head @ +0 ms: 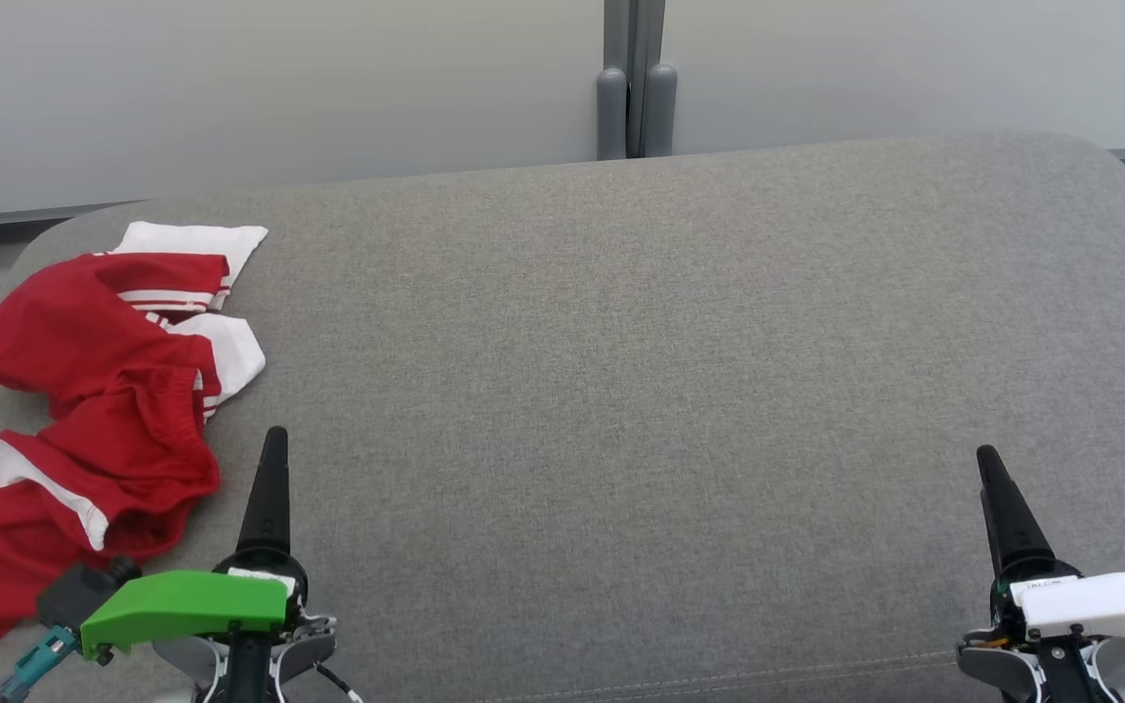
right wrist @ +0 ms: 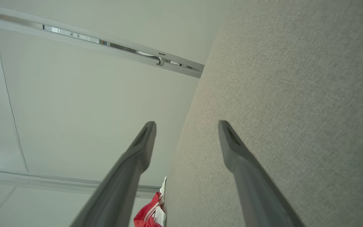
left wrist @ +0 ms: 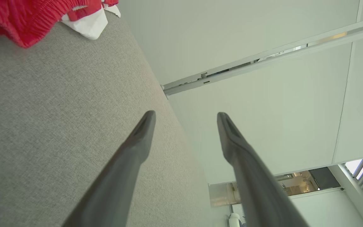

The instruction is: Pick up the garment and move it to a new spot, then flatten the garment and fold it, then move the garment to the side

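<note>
Two findings. The left pincer (left wrist: 186,114) and right pincer (right wrist: 187,122) both stood with fingers apart, empty. The crumpled garment (head: 104,391) lay at the bench's (head: 670,342) left edge, long axis near-to-far, just left of the left pincer and well apart from the right pincer.

Head looks down; low wrists share cushion (head: 680,371) and garment (head: 104,391)

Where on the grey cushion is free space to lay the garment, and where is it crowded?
Free: the grey cushion from the garment at its left edge to its right edge. Crowded: the left edge, beside the left pincer.
</note>
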Tool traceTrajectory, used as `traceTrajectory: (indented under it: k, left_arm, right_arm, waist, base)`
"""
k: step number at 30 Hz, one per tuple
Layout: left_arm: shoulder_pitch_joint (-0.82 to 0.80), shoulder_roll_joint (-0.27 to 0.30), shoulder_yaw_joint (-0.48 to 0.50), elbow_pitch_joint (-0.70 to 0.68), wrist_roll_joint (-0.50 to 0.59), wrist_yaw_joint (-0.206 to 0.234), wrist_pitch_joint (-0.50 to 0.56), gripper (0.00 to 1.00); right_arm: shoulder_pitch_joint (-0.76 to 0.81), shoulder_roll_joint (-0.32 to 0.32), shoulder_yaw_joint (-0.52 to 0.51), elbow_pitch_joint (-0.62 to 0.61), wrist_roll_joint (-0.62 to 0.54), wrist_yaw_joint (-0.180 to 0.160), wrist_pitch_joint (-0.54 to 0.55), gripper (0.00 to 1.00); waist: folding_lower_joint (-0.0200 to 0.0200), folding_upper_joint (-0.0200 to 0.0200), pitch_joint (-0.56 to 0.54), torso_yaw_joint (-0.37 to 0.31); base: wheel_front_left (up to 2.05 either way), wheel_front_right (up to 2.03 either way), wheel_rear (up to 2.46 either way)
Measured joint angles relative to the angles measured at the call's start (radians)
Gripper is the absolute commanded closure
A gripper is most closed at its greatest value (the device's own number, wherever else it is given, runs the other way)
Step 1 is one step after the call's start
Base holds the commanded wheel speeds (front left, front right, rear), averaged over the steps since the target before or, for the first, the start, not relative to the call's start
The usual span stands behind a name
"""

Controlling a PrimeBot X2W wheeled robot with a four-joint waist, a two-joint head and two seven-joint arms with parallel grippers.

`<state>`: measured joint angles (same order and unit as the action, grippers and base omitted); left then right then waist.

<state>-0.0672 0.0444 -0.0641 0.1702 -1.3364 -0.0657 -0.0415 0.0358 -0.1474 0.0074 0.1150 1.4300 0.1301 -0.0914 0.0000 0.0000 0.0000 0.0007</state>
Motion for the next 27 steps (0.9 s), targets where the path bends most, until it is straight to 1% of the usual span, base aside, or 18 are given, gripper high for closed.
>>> traceTrajectory:
  k: [6, 12, 16, 22, 27]
  left_arm:
    - [0.0, 0.0, -0.003, -0.012, 0.118, 0.017, -0.019, 0.0]
    - [0.0, 0.001, -0.008, -0.026, 0.302, 0.032, -0.037, 0.0]
    - [0.002, 0.002, -0.014, -0.033, 0.407, 0.049, -0.049, 0.0]
    - [0.019, 0.01, -0.03, -0.033, 0.533, 0.066, -0.066, 0.0]
    - [0.022, 0.014, -0.036, -0.021, 0.607, 0.076, -0.079, 0.0]
  right_arm:
    - [-0.001, 0.008, -0.001, -0.023, -0.162, 0.0, -0.016, 0.0]
    - [-0.001, 0.014, 0.007, -0.048, -0.33, 0.0, -0.028, 0.0]
    - [-0.001, 0.02, 0.012, -0.058, -0.423, 0.0, -0.039, 0.0]
    - [-0.002, 0.03, 0.024, -0.061, -0.542, 0.0, -0.051, 0.0]
    - [-0.006, 0.035, 0.036, -0.059, -0.639, 0.0, -0.06, 0.0]
  waist:
    - [0.0, 0.0, 0.0, 0.0]
    - [0.0, 0.0, 0.0, -0.001]
    - [0.0, 0.0, 0.0, -0.002]
    - [0.0, 0.0, 0.0, -0.002]
    - [0.0, 0.0, 0.0, -0.003]
  base:
    - [0.0, 0.0, 0.0]
    - [0.0, 0.0, 0.0]
    - [0.0, 0.0, 0.0]
    - [0.0, 0.0, 0.0]
    - [0.0, 0.0, 0.0]
